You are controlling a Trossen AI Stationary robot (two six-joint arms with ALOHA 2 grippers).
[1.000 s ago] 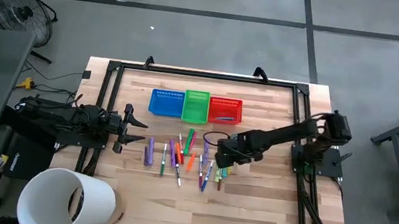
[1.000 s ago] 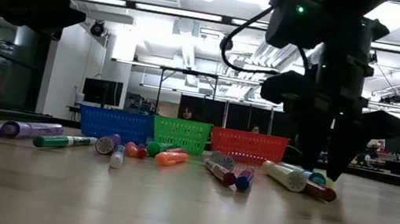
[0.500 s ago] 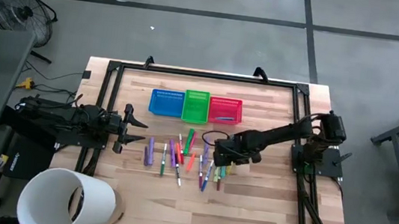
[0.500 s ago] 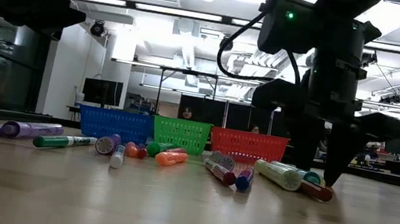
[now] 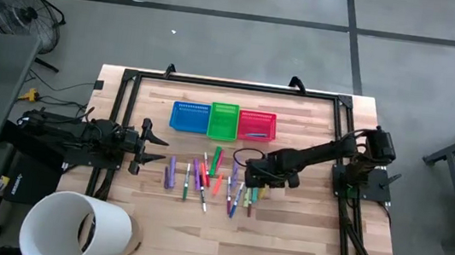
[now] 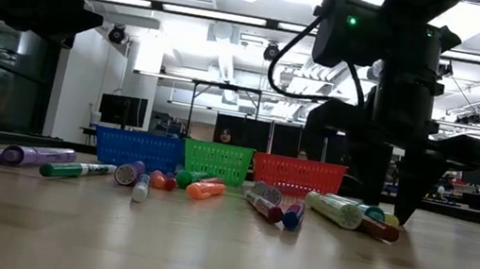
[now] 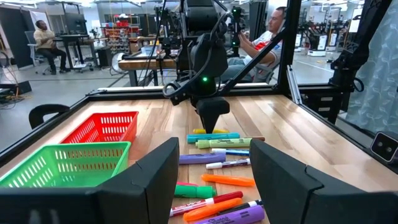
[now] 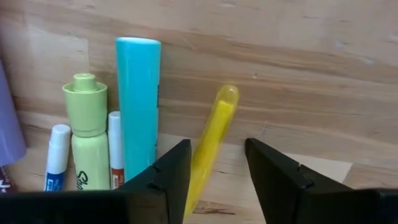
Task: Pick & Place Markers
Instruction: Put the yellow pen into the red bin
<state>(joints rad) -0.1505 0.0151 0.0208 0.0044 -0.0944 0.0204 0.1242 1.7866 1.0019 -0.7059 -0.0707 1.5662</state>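
Several markers [image 5: 213,177] in purple, green, orange, red and blue lie flat in a loose row on the wooden table. My right gripper [image 8: 217,180] points down over the row's right end [image 5: 256,182]. It is open, and its fingers stand on either side of a yellow marker [image 8: 214,134] that lies flat on the wood. Beside it lie a teal marker [image 8: 138,106] and a light green one [image 8: 87,124]. My left gripper [image 5: 157,143] waits open and level at the table's left side. My right gripper comes from above with its fingers across the yellow marker's lower half [image 8: 200,168]. That end runs close along one finger [image 8: 174,171]. I cannot tell whether the finger touches it. The marker lies flat on the table.
A blue basket [image 5: 189,116], a green basket [image 5: 223,120] and a red basket [image 5: 257,124] stand side by side at the far middle. A black cable loop [image 5: 241,157] lies by the right arm. A large white cylinder [image 5: 78,229] stands at the near left corner.
My right gripper has rolled a little about the line it points along while staying over the right end of the marker row. Some markers at that end have shifted slightly; the others lie where they were.
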